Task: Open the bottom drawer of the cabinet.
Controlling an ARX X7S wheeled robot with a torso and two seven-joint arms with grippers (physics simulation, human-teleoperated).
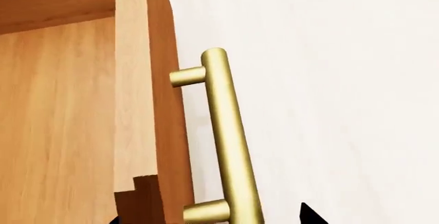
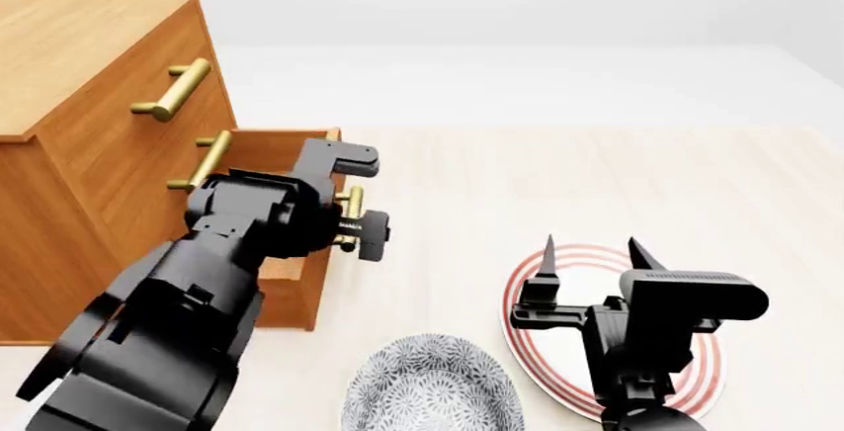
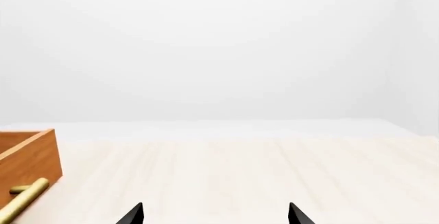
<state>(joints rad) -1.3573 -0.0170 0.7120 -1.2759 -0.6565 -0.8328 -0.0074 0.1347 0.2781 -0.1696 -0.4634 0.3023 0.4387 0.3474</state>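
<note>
Bottom drawer (image 2: pixel 293 283) of the orange-brown wooden cabinet (image 2: pixel 79 154), left of frame, stands pulled out. Left gripper (image 2: pixel 350 215) at its gold bar handle (image 1: pixel 230 142); jaw state unclear. Right gripper (image 2: pixel 590 258), lower right, spread over red-ringed plate (image 2: pixel 706 377). No readable writing.

Left arm reaches forward and leftward, its left gripper (image 2: pixel 346 215) at wrist height, finger state hidden; right gripper (image 2: pixel 590 251) points forward, fingers (image 2: pixel 548 255) spread apart, holding nothing.

The bottom drawer (image 2: pixel 293 214) of the orange-brown cabinet (image 2: pixel 79 105) stands pulled out, its gold handle (image 1: pixel 230 142) at the left end effector (image 2: pixel 346 215).
</note>
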